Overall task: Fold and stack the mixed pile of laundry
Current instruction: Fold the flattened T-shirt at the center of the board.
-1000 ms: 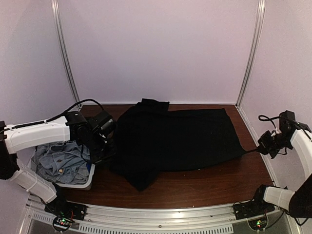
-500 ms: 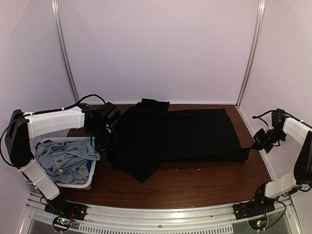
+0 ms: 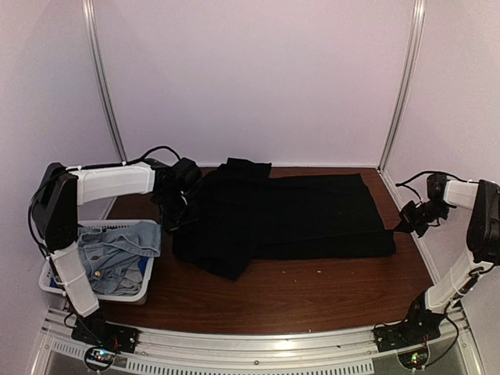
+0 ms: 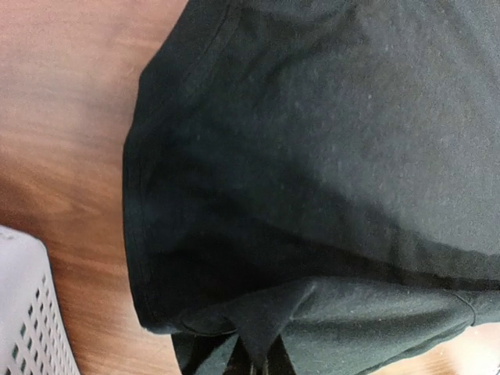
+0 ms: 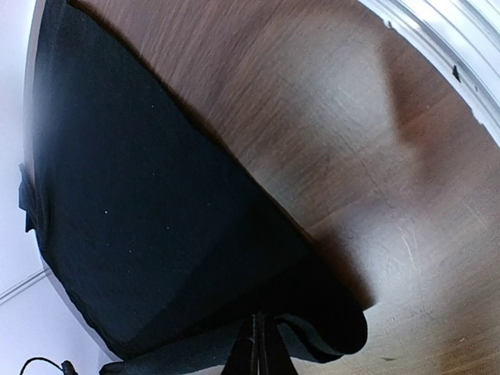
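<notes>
A large black shirt (image 3: 297, 219) from the laundry pile lies spread across the brown table (image 3: 312, 293). My left gripper (image 3: 179, 216) is shut on the shirt's left edge, and the left wrist view shows a pinch of black cloth (image 4: 266, 312) drawn up between the closed jaws (image 4: 262, 366). At the table's right side my right gripper (image 3: 404, 222) is shut on the shirt's right edge. In the right wrist view the fabric (image 5: 141, 211) curls into a fold (image 5: 328, 332) at the closed jaws (image 5: 258, 355). A light-blue denim piece (image 3: 116, 248) lies in the basket.
A white slatted basket (image 3: 117, 296) stands at the front left, below the left arm; its corner (image 4: 31, 312) shows in the left wrist view. Purple walls with metal posts (image 3: 401, 86) close the back and sides. A metal rail (image 3: 258, 344) runs along the near edge.
Both grippers have moved toward the back of the table while holding the shirt's edges. The left arm has swung off the basket, and the shirt's left part has shifted back with it.
</notes>
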Tool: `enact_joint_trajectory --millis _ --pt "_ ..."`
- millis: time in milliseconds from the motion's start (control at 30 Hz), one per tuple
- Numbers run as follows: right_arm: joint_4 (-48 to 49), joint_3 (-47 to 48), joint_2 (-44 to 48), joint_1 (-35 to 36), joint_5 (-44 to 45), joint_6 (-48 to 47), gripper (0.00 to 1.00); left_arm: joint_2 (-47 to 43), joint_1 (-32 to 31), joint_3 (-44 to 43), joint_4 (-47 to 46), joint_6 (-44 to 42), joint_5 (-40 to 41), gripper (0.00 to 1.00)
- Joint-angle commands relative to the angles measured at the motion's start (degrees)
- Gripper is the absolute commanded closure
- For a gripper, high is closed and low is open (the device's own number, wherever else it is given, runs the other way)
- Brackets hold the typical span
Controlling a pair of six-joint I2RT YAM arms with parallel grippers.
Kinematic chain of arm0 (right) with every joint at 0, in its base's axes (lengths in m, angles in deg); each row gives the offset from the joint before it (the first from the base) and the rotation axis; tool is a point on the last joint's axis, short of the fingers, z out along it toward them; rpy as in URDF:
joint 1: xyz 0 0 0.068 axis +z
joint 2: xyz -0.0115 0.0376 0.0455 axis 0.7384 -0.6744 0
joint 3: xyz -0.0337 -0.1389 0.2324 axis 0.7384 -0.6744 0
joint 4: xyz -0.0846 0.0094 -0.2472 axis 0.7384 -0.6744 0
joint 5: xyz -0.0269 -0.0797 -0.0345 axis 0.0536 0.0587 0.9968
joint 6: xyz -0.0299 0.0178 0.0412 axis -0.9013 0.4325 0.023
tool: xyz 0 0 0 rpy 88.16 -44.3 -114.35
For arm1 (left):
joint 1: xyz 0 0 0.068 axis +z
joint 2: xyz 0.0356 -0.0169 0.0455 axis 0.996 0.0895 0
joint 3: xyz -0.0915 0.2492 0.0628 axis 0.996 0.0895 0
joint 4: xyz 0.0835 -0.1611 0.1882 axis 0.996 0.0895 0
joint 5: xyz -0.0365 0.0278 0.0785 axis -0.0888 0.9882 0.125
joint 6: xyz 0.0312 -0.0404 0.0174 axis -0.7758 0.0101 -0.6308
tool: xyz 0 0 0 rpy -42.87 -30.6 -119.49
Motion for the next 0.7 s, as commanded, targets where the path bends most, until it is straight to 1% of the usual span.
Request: enact_joint_trajectory --millis 0,267,667 --pt "2.78 1.88 -2.43 1.05 -0.78 -1.59 1.00 1.98 1.33 -2.74 0.43 -3.31 1.85 1.00" --pt "3.91 2.66 -4.40 2.49 -0.15 -1.56 1.00 7.53 1.35 -9.49 2.41 -7.71 2.82 1.00" --pt "3.50 5.18 -7.14 2.54 3.38 -2.19 1.00 12.16 2.78 -13.43 3.05 -10.06 3.86 1.00"
